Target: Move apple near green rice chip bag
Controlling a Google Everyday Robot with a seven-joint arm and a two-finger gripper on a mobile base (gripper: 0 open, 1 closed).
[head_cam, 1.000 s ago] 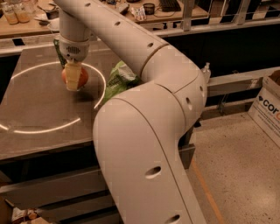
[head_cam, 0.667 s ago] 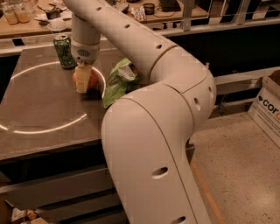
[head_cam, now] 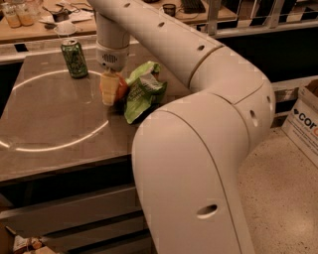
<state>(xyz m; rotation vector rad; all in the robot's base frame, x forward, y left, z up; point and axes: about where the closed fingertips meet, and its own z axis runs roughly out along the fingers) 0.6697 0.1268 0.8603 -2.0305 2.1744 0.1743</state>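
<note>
On the far counter at the left stand 2 jars with amber contents; nearer, at the far left of the dark table, 1 green can stands upright, and what it holds cannot be told; a bright ring of light curves across the tabletop in front of it. Just right of the can, and apart from it, the gripper points straight down from the white arm, low over the table; its pale fingers are opening around the apple, whose orange-red skin shows on the right side of the near finger; whether the apple rests on the table or hangs just above it cannot be told. Just beside the apple on its right, seemingly touching it, lies the green rice chip bag, crumpled and flat on the table. The arm's large elbow fills the near right; at the far right edge 1 cardboard box sits on the speckled floor, and its inside is out of sight.
</note>
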